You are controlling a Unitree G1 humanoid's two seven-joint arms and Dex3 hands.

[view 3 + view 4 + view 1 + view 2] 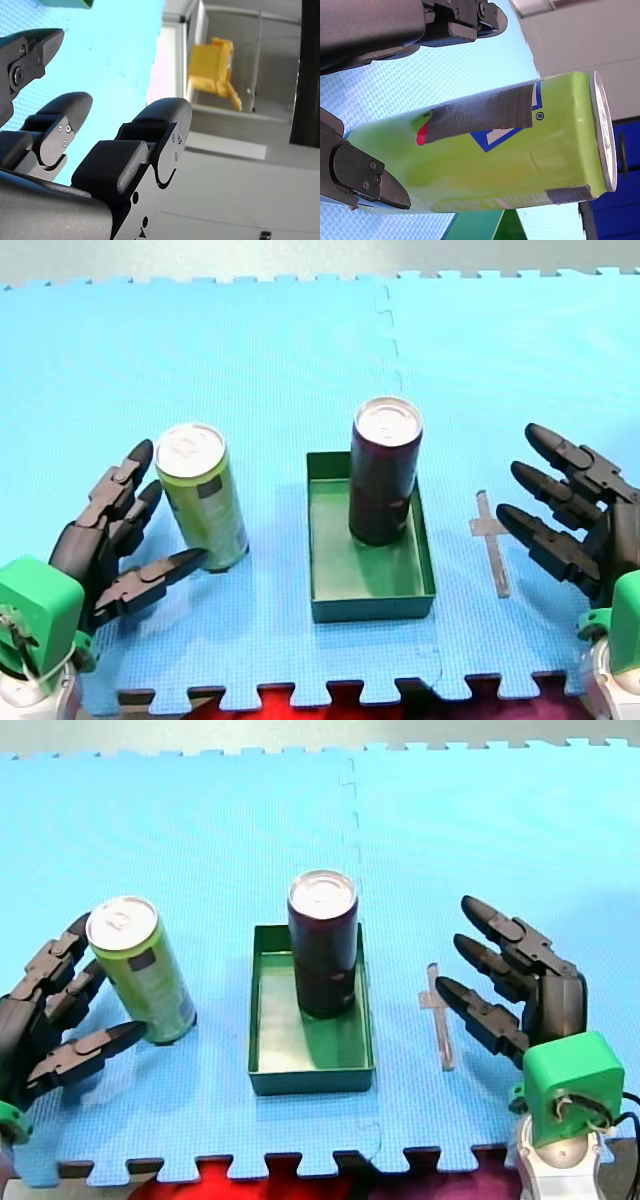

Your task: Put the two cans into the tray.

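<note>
Blue foam mats with jigsaw edges form the surface (250, 350). At its near left the left hand (115, 540) is released, its fingers (160, 575) flanking the green can (205, 500); whether the thumb tip touches it cannot be told. That can stands upright, long axis vertical and silver top up, a smooth metal cylinder with a grey tape patch (485, 117) on its side. Beyond it, a dark can (384, 475) stands upright inside the shallow green rectangular tray (372, 605). A pale strip (492, 540) lies flat between the tray and the right hand (565, 520), which is released and holds nothing.
</note>
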